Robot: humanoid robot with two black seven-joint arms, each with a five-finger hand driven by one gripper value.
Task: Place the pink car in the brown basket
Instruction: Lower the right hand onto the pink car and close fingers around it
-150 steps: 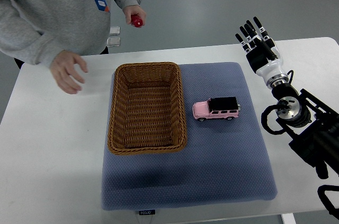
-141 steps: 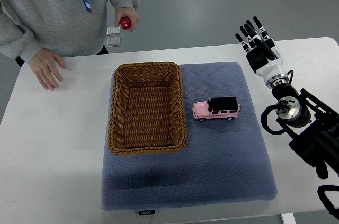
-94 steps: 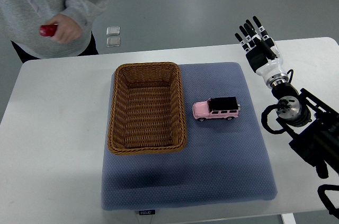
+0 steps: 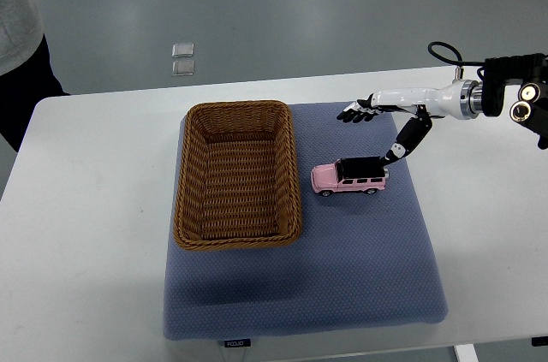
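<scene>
One robot hand is in the shot, the right hand (image 4: 383, 127), coming in from the right edge on a white-shelled arm with black joints and a loop of black cable. Its dark fingers (image 4: 352, 112) are spread out flat over the pad and the thumb hangs down, the tip right at the rear roof corner of the pink car (image 4: 349, 177). It's loose and splayed, not gripping anything.

The pink car is a boxy little SUV, glossy pink body with a black roof and dark windows. It sits upright on the mat just to the right of the brown basket (image 4: 237, 244), close but not touching, nose pointing at the basket.

The basket is a woven wicker rectangle with rounded corners and a thick braided rim, tight weave on the floor.

Both sit on a blue-grey cushion (image 4: 351, 276) with a fine dimpled texture. There's a small dark tag (image 4: 237, 343) on its front edge, print too tiny to read. Underneath is a smooth white table (image 4: 86, 251).

A person's grey sleeve (image 4: 17, 11) pokes in at the top left corner.
</scene>
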